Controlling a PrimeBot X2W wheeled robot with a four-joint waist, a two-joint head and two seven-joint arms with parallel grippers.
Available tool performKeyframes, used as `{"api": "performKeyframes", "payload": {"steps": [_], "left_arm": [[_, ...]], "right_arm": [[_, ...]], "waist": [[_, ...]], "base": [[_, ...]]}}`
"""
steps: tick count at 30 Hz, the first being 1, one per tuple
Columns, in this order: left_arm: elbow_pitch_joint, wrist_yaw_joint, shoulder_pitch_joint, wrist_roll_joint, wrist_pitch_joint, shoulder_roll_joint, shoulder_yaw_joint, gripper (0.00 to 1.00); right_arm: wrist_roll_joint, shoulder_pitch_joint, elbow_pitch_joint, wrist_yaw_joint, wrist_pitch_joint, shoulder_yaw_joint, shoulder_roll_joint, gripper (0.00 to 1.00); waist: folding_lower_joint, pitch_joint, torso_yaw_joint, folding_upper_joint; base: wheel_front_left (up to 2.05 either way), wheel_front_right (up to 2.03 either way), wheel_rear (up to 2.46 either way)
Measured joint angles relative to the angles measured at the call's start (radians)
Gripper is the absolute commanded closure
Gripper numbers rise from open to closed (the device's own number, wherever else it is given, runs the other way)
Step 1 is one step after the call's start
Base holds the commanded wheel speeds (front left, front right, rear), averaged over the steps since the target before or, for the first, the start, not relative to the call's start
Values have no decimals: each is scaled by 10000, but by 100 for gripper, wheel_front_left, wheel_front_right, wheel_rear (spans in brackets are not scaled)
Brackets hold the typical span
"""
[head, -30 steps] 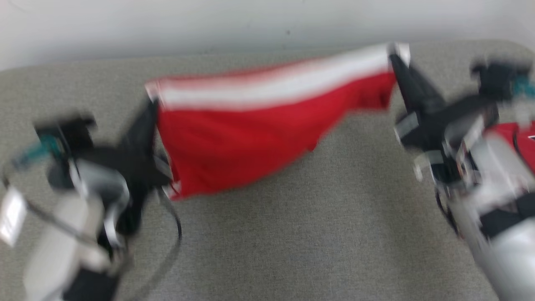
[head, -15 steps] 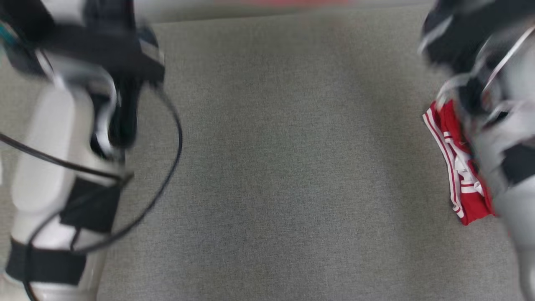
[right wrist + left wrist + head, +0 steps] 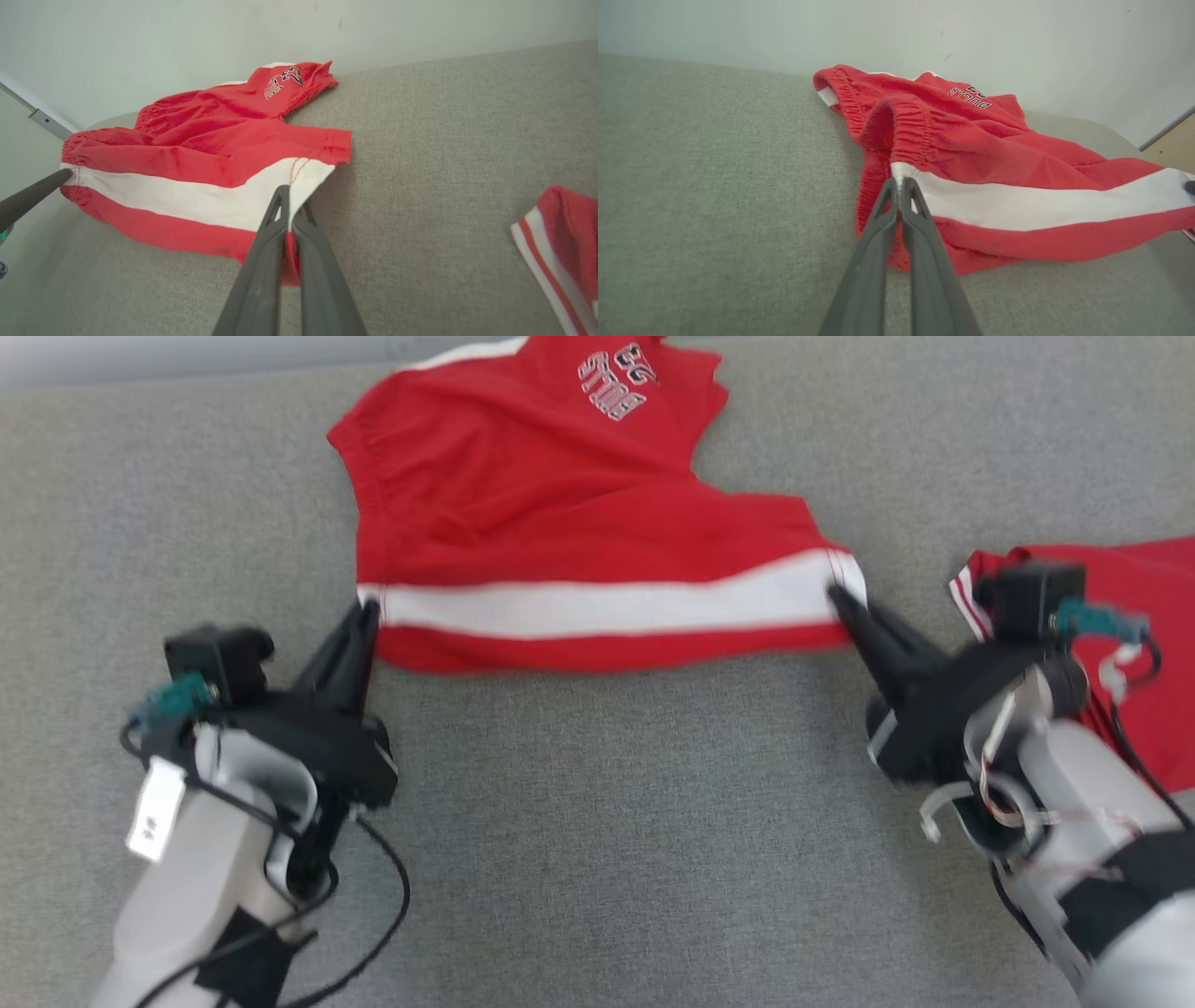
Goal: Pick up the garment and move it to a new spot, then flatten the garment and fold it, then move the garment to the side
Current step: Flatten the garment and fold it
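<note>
Two tools pinch the red garment by the ends of its white stripe: my left tool is pressed together on the waistband end, my right tool on the hem end. The garment lies on the grey surface ahead of both tools, stretched between their tips, and a second red cloth lies just right of my right tool.

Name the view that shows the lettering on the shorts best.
The head view: the lettering on the shorts is largest and clearest there, upside down near the top edge. The left wrist view shows it small and distant; the right wrist view shows it small and slanted.
</note>
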Motion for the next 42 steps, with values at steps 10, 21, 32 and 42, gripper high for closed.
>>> {"api": "performKeyframes", "payload": {"steps": [10,21,32,42], "left_arm": [[-2,-96,1504,-466,-805,215,-207,100],[-836,-98,3239,-989,-1060,593,-752,100],[-1379,-98,4594,-1093,-1191,765,-571,100],[-1779,-98,5232,-1147,-1197,840,-573,100]], "right_arm": [[169,2111,-1058,46,153,73,-650,100],[798,4454,-2150,58,347,13,-1081,100],[1057,5449,-3179,-362,878,217,-1252,100],[1227,5947,-3791,-759,1496,405,-1494,100]], "waist": [[-2,-833,106,-1],[-2,-1787,370,-2],[-3,-2253,578,-2],[0,-2352,669,-2]], "base": [[0,0,0],[0,0,0],[0,0,0],[0,0,0]]}}
